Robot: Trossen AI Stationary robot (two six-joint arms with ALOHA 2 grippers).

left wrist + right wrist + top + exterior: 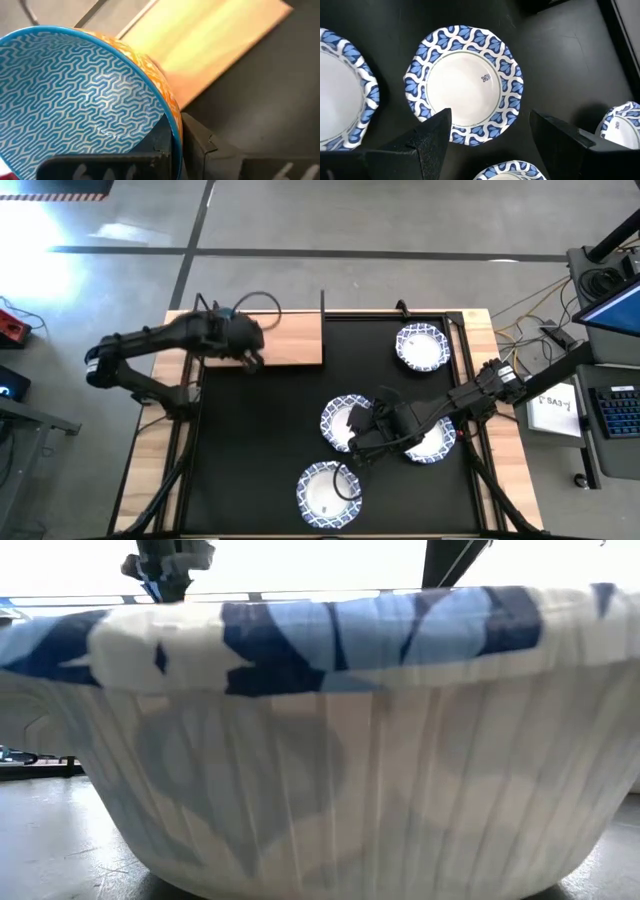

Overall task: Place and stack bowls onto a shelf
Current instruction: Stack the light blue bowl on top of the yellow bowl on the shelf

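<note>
From above, four white bowls with blue patterned rims sit on the black mat (260,440) that covers most of the worktop (505,480): the far bowl (420,346) near the far right corner, the middle bowl (345,422) about mid-mat, the right bowl (432,442) toward the right edge, and the near bowl (326,490) close to the near edge. The shelf (290,340), a light-wood board, lies along the far edge left of centre, with thin black posts rising at its corners. The left gripper (248,358) is over the shelf's near edge; the right gripper (358,442) is low over the mat, at the middle bowl's near rim and beside the right bowl. In the low view one white bowl (330,740) fills nearly the whole picture, showing a fluted white wall under a rim banded in dark and light blue; which bowl it is I cannot tell. In the left wrist view the left jaws are clenched on the rim of a small bowl (75,95), tilted, its inside covered in a turquoise maze pattern, its lip blue and its outside orange-yellow, with the shelf's pale wood just beyond it. In the right wrist view the right jaws stand released, spread either side of a white bowl whose scalloped rim carries blue leaf shapes; its white floor bears a small blue mark, and parts of three more such bowls show around it.
</note>
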